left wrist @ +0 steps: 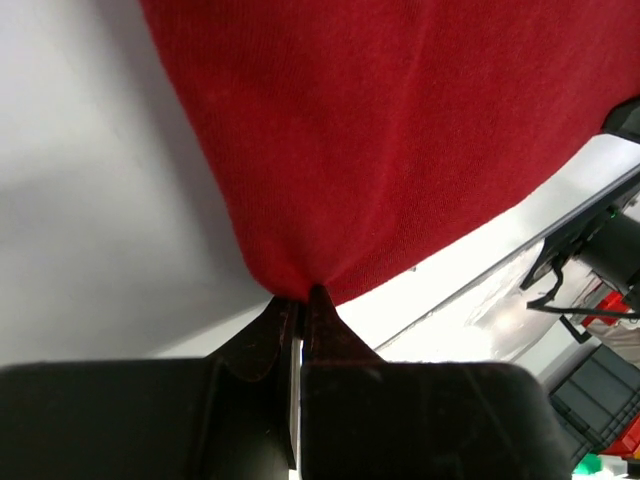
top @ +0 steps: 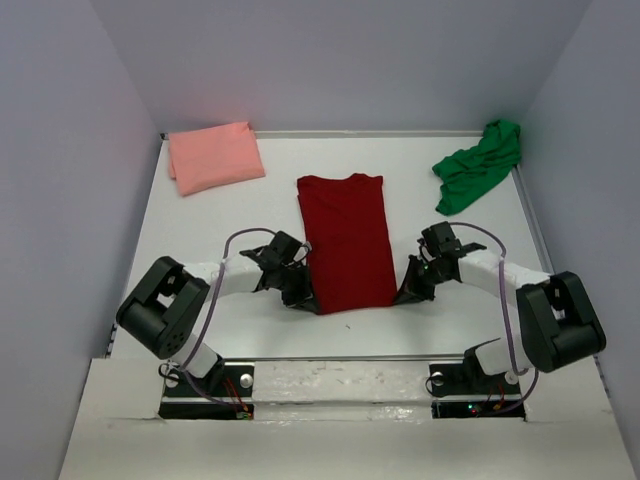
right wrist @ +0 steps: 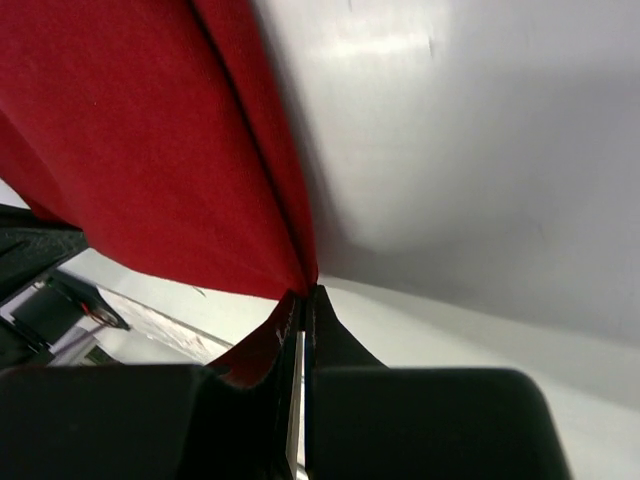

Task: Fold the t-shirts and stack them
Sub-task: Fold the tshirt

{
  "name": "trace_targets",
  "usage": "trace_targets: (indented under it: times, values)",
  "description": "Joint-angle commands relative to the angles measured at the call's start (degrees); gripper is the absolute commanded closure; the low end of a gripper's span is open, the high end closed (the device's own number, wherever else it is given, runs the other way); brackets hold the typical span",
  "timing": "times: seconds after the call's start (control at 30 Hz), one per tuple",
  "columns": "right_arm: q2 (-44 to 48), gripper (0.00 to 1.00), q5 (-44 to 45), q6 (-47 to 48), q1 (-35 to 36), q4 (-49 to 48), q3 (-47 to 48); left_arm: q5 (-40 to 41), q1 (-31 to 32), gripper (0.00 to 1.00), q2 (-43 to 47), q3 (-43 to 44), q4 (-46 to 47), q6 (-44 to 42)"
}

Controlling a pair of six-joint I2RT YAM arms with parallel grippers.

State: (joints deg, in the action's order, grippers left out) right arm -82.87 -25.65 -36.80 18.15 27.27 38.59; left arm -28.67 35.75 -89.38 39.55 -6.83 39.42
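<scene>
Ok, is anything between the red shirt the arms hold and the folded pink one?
Nothing visible. The left gripper and right gripper pinch the near corners of the dark red shirt, and only bare table lies between it and the pink shirt at the back left. The green shirt sits at the back right.

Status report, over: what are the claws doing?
Left claw shut on dark red t-shirt, near corner. Right claw shut on other corner. Pink t-shirt, green t-shirt far back.

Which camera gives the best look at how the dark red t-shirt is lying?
The top external view: the whole dark red t-shirt lies as a long narrow strip, collar far, the left gripper and right gripper at its near corners. Each wrist view shows only one pinched corner, close up.
</scene>
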Motion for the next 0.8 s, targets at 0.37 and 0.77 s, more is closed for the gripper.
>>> trace_targets:
  times: [0.37, 0.77]
  values:
    - [30.29, 1.00, 3.41, -4.60, 2.41, 12.54, -12.84, 9.06, 16.63, 0.94, 17.05, -13.36, 8.41, 20.60]
    - [32.78, 1.00, 4.82, -4.07, 2.41, 19.49, -4.24, 17.75, 17.69, 0.94, 17.84, 2.27, -10.81, 15.34]
